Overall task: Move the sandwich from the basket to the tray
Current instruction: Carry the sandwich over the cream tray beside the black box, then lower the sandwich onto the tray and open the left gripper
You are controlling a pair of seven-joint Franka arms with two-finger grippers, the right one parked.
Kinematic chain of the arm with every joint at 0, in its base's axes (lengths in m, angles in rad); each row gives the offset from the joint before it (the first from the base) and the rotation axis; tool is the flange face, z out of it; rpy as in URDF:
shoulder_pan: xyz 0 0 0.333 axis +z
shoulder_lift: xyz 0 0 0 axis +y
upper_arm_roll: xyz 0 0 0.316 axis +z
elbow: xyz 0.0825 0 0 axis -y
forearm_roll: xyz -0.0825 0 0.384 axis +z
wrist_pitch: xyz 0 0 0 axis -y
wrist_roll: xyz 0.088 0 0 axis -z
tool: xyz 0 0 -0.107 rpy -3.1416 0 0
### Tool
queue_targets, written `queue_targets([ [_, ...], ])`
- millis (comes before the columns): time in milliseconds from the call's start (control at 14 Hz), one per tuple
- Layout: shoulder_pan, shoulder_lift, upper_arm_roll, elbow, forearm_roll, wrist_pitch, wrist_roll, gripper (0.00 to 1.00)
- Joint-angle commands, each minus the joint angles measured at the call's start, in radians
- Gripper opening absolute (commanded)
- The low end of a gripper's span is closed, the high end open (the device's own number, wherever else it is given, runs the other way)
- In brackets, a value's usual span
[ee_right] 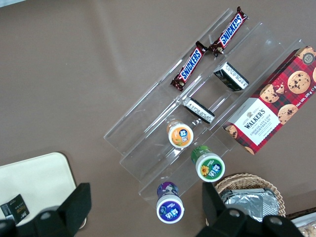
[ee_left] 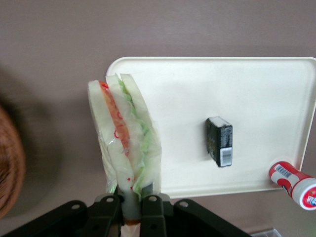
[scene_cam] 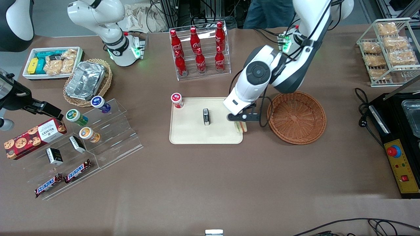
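Observation:
My gripper [scene_cam: 241,123] [ee_left: 131,202] is shut on the sandwich [ee_left: 126,136] [scene_cam: 241,127], a wrapped wedge of pale bread with red, orange and green filling. It hangs over the tray's corner nearest the basket, partly above the rim. The cream tray [scene_cam: 190,131] [ee_left: 256,94] lies in the middle of the table. The reddish-brown wicker basket [scene_cam: 297,117] [ee_left: 9,163] stands beside the tray toward the working arm's end and holds nothing that I can see.
On the tray lie a small black box [scene_cam: 206,116] [ee_left: 219,140] and a red-capped bottle [scene_cam: 177,100] [ee_left: 296,185]. A rack of red cola bottles [scene_cam: 198,49] stands farther from the front camera. An acrylic snack stand [scene_cam: 85,141] is toward the parked arm's end.

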Motion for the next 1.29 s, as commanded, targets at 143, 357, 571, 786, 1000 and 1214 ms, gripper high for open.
queue_targets([
  [143, -0.027, 0.086, 0.011, -0.025, -0.004, 0.142, 0.062, 0.00],
  [357, -0.031, 0.109, 0.011, -0.043, 0.015, 0.170, 0.062, 0.00],
  [571, -0.030, 0.120, 0.012, -0.042, 0.016, 0.170, 0.050, 0.99],
  [786, -0.016, 0.083, 0.017, -0.037, 0.021, 0.123, 0.053, 0.99],
  [1000, 0.048, 0.002, 0.018, -0.017, 0.022, -0.025, 0.087, 0.99],
  [1214, 0.166, -0.116, 0.017, -0.017, 0.018, -0.202, 0.264, 0.99],
])
